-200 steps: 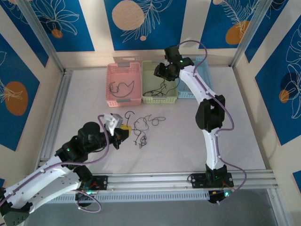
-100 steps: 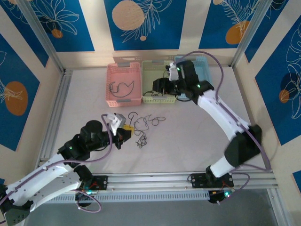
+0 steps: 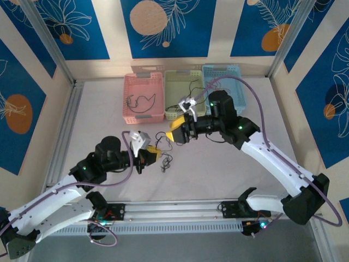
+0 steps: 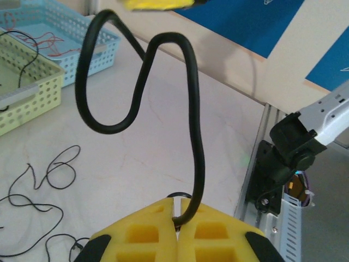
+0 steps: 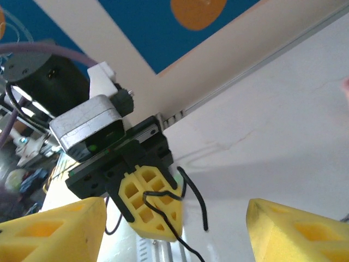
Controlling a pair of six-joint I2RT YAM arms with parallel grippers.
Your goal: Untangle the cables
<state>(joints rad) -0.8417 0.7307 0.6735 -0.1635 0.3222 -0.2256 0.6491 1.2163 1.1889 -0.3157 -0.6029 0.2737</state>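
The left gripper [image 4: 177, 212] has its jaws closed on 1 black cable [image 4: 193, 136], which loops upward from the yellow pads. The right gripper [image 3: 178, 134] hovers just beside it above the table [image 3: 229, 169], jaws spread wide and empty. Loose thin cables [image 3: 164, 161] lie on the table near the left gripper. More wires sit in the pink basket [image 3: 128, 90], green basket [image 3: 170, 82] and blue basket [image 3: 240, 82].

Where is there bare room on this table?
Bare table lies left of the pink basket and near the front, between the loose cables and the right arm. Crowded: the middle, around left gripper and right gripper.
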